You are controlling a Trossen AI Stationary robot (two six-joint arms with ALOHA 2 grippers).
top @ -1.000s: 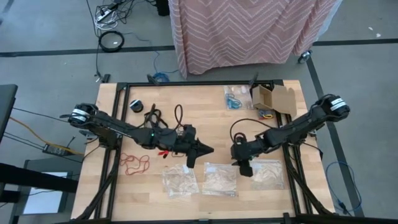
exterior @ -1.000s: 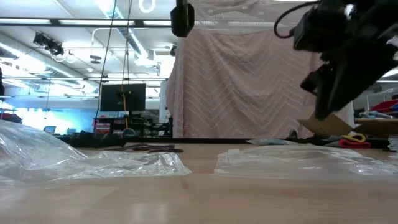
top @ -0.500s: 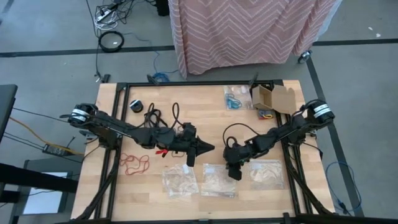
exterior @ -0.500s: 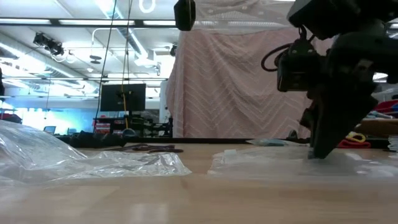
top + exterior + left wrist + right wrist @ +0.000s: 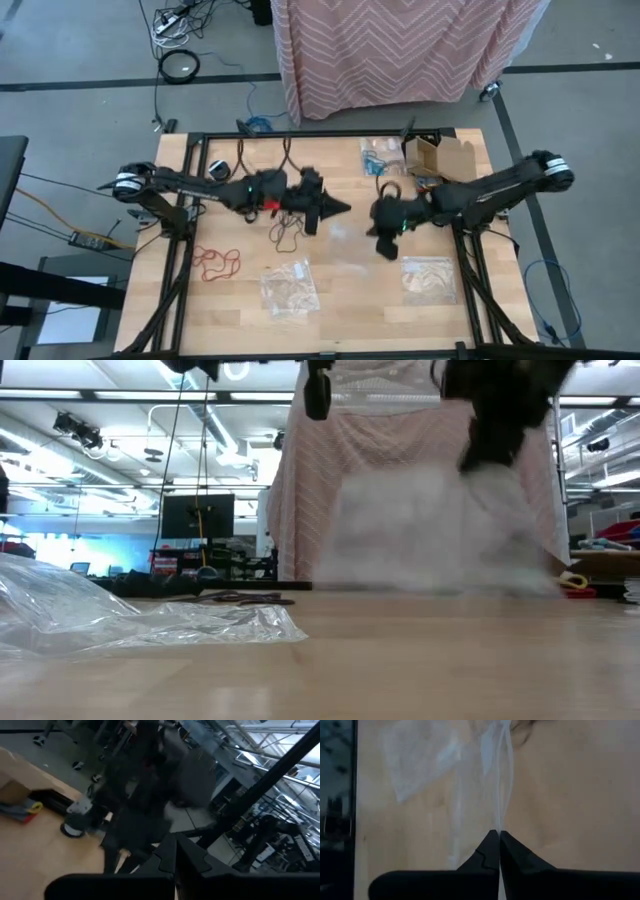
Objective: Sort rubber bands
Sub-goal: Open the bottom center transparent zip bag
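Two arms meet over the middle of the tabletop point(image 5: 340, 170), and the step in hand looks like getting a clear plastic bag point(image 5: 430, 530) up and open so bands can go in. The right tool point(image 5: 498, 834) is clenched on a thin fold of that bag, which hangs off the wood in the low view, too blurred to tell whether anything is inside. To do this well, I judge the right arm should hold the pinch steady and let the bag settle, mouth turned toward the other arm, since so thin a fold could slip or tear if jerked. The left tool point(image 5: 338, 208) is clenched too, just beside the bag; whether it holds anything cannot be told. The dark rubber bands point(image 5: 287, 232) show just under the left arm, and whether they rest on the wood or hang I cannot tell; the red rubber bands point(image 5: 215, 262) lie apart, near the tabletop's left edge. Two more bags, a left bag point(image 5: 290, 290) and a right bag point(image 5: 428, 280), lie flat along the near edge, and a cardboard box point(image 5: 440, 158) sits at the far right corner. The main hazard is crowding: both arms are close, and the hanging bag could brush the dark bands.
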